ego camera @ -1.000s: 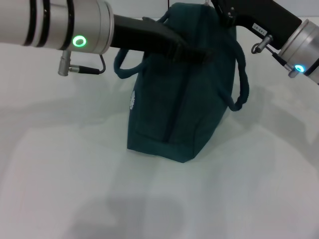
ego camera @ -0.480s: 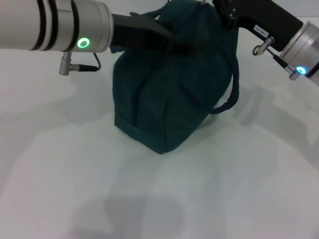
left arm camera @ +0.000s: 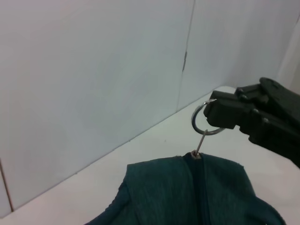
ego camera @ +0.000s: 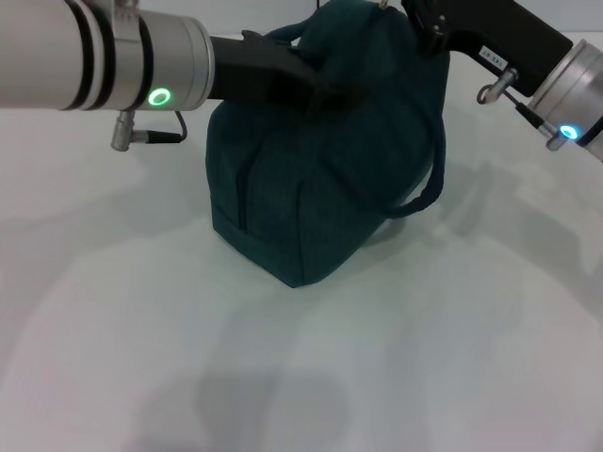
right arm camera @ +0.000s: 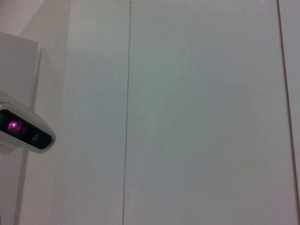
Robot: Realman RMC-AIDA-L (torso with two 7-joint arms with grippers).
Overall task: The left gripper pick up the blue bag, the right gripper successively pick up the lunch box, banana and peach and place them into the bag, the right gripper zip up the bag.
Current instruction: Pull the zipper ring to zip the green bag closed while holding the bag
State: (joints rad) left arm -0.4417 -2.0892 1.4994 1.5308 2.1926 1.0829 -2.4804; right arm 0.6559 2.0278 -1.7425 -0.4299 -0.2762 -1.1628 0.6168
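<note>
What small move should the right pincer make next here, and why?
Probably a short further pull on the zipper ring, then release. The right pincer is closed on that ring at the end of the blue bag, and the zip line below it looks shut. The left pincer presses with open jaws on the bag's top, bracing it.
</note>
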